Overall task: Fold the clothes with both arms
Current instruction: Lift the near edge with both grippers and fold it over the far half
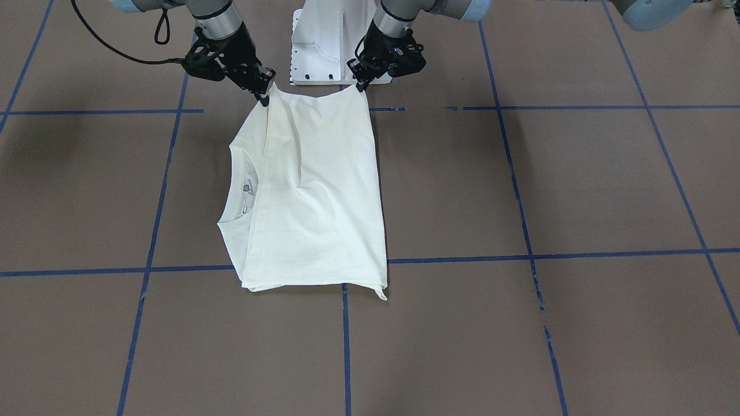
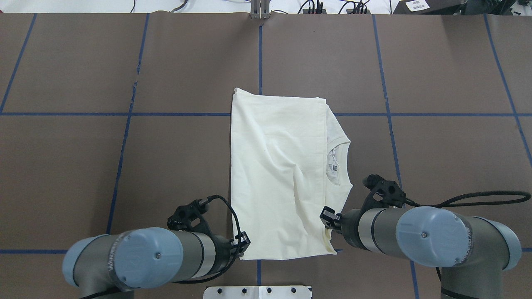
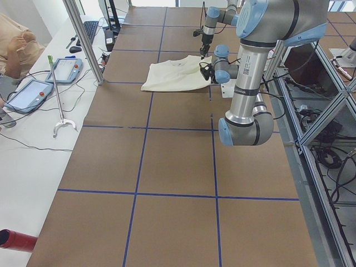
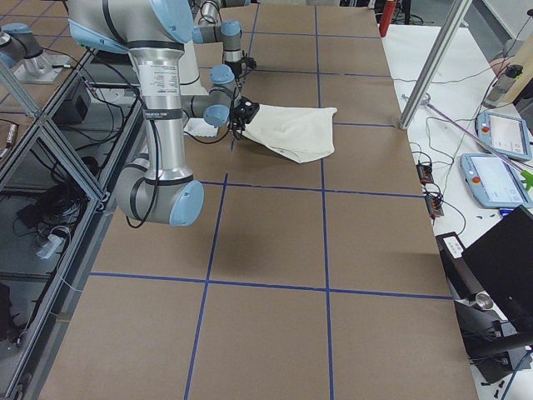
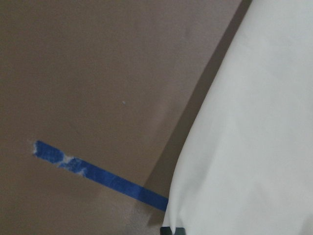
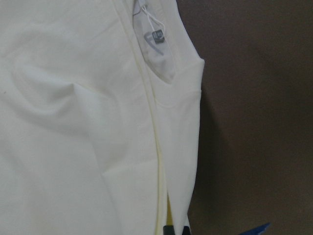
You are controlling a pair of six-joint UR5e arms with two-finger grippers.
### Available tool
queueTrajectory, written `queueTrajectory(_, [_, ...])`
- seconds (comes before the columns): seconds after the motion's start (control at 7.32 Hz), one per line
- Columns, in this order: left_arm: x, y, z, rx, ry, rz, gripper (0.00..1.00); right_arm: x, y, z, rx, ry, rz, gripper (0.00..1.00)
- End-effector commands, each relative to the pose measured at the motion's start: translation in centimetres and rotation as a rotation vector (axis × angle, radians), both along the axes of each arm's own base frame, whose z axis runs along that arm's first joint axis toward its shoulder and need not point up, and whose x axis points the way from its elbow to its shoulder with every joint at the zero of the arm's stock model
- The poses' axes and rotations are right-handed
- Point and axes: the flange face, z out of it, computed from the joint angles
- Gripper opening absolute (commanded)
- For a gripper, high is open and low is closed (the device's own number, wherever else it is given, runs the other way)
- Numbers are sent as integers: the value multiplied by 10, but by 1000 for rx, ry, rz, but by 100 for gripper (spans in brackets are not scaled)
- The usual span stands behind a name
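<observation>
Closest to the robot you've got the white pedestal (image 2: 257, 292), and right past it both grippers are on the near edge of the T-shirt (image 2: 278, 166). The left gripper (image 2: 243, 244) is clamped on the near corner on the robot's left. The right gripper (image 2: 328, 218) is pinched onto the near edge on the other side, where the top layer ends. That near edge is pulled up off the table (image 2: 166, 158) a bit, with a shadow under it, and the rest of the shirt lies flat.

The shirt sits mid-table, folded into a rough rectangle with the plain side up. A few creases run from the grippers toward the middle. The collar (image 2: 338, 162) pokes out from under the top layer on the robot's right side. The far edge lies just past one of the blue tape lines (image 2: 120, 166) crossing the brown surface.
</observation>
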Motion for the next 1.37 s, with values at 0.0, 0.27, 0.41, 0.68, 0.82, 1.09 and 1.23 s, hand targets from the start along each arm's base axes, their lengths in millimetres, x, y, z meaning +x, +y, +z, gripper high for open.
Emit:
queueTrajectory(0.0, [-65,-74,-32,-13,43,-92,0,31,-50,-6,19,-11,95,0])
queueTrajectory(0.27, [-82,-184,-54,10,40,-228,0,28,-167,-29,46,-7,162,0])
queueTrajectory(0.41, [-59,-242,-59,-1,8,-285,0,29,-228,-21,20,27,201,0])
queueTrajectory(0.68, [-5,-324,-7,46,-73,-321,0,-22,-309,13,28,174,175,0])
queueTrajectory(0.82, [-3,-362,18,100,-111,-338,0,-41,-353,22,58,236,147,0])
queueTrajectory(1.09, [-19,-396,46,222,-182,-348,84,-22,-415,11,179,249,52,100])
queueTrajectory(1.23, [-24,-400,44,219,-179,-358,84,8,-431,9,171,206,-3,100])
